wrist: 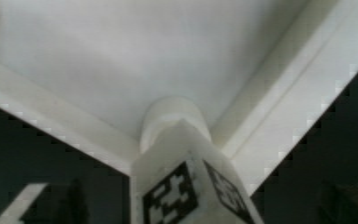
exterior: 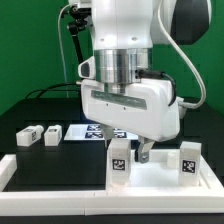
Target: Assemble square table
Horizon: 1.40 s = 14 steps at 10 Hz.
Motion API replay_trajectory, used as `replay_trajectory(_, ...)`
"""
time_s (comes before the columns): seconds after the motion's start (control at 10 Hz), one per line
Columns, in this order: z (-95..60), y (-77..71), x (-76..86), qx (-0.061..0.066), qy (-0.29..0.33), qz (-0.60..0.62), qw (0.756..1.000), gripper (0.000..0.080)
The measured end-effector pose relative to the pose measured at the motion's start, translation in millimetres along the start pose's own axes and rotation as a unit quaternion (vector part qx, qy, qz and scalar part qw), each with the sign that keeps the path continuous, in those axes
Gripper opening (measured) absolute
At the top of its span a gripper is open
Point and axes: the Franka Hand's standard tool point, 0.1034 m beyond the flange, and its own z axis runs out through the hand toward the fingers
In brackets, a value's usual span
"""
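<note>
The white square table top (exterior: 152, 182) lies at the exterior view's lower right; the wrist view shows its inside face and raised rim (wrist: 140, 70). One tagged white leg (exterior: 119, 158) stands upright on it, and in the wrist view this leg (wrist: 185, 175) rises between my fingers without touching them. My gripper (exterior: 133, 151) (wrist: 194, 208) hangs straight over that leg, open. A second leg (exterior: 187, 160) stands upright at the top's right corner. Two loose legs (exterior: 28, 136) (exterior: 52, 133) lie on the black table at the left.
The marker board (exterior: 88, 132) lies flat behind the table top, partly hidden by my hand. A low white border rail (exterior: 12, 172) runs along the front and left of the black work surface. A green wall stands behind.
</note>
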Motion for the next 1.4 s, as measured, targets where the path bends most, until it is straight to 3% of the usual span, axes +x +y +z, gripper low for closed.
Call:
replay_trajectory(0.2, -3.2, -0.6, 5.8, -0.010, 0.009, -0.186, 0.982, 0.0649)
replay_trajectory(0.4, -0.5, 0.3, 7.9, -0.011, 0.008, -0.233, 0.972, 0.0649)
replay_trajectory(0.6, -0.3, 0.5, 7.8, -0.011, 0.008, -0.214, 0.977, 0.0400)
replay_trajectory(0.7, -0.3, 0.4, 7.8, -0.010, 0.008, -0.196, 0.981, 0.0400)
replay_trajectory(0.8, -0.2, 0.2, 7.4, -0.009, 0.008, -0.140, 0.990, 0.0288)
replay_trajectory(1.1, 0.2, 0.3, 6.9, -0.007, 0.008, -0.012, 1.000, 0.0288)
replay_trajectory(1.3, 0.1, 1.8, 5.8, -0.009, 0.002, 0.131, 0.991, 0.0288)
replay_trajectory(1.4, 0.6, 2.9, 6.5, 0.000, -0.007, 0.216, 0.976, 0.0288)
